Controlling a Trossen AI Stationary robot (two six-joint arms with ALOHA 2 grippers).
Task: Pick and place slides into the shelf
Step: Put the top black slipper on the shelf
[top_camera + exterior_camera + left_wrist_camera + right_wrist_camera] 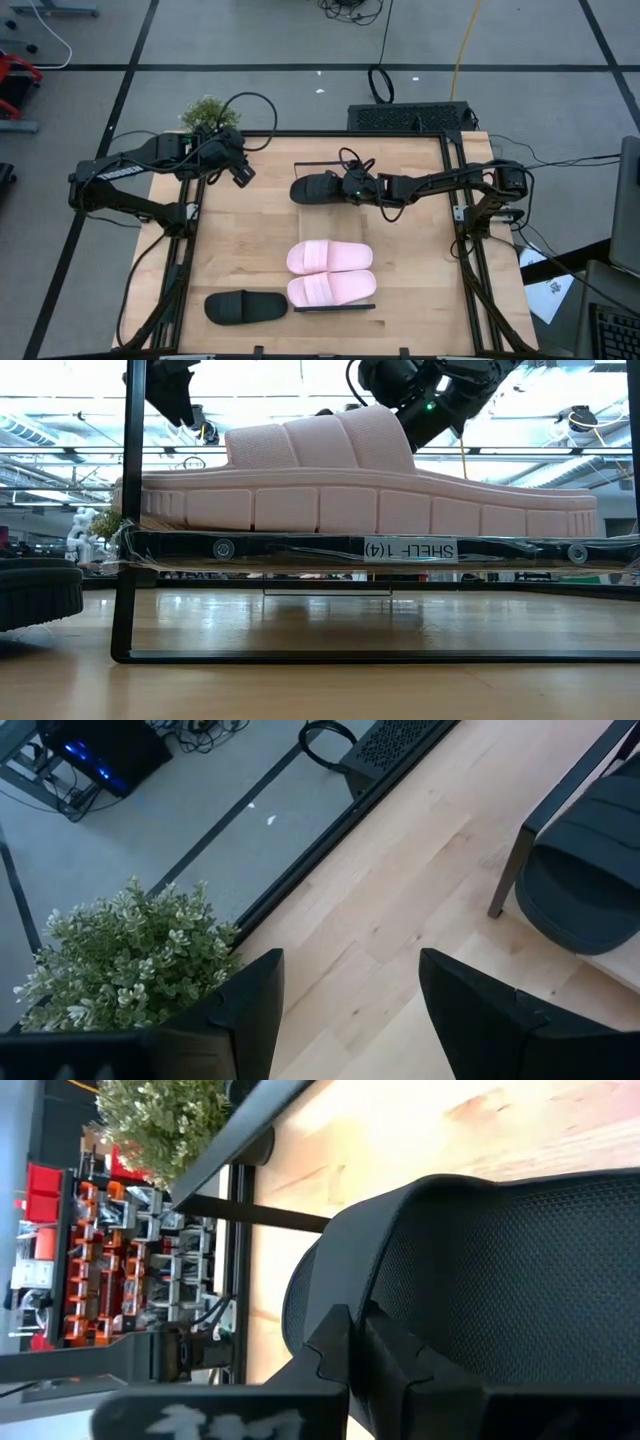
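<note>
Two pale pink slides [330, 256] [332, 289] lie side by side on the near half of the shelf [335, 225]; in the low view one of them [370, 480] fills the shelf's top panel [300, 548]. One black slide [245, 306] lies flat on the table near the front left. My right gripper [350, 186] is shut on a second black slide [318, 188] over the shelf's far end. My left gripper [243, 175] hangs open and empty above the table's far left, beside a small plant [208, 112]. My right gripper pinches the black slide's strap edge [322, 1280] near the slide's middle between its two fingers [335, 1342]. It comes from the table's right side, slanting a little downward. The slide lies about level above the shelf's far rail [515, 860]; whether it rests there I cannot tell.
The plant stands at the table's far left corner. Dark frame rails [463, 230] run along the table's left and right sides. Bare tabletop [240, 235] lies between the shelf and the left rail. A black box [410, 117] sits beyond the far edge.
</note>
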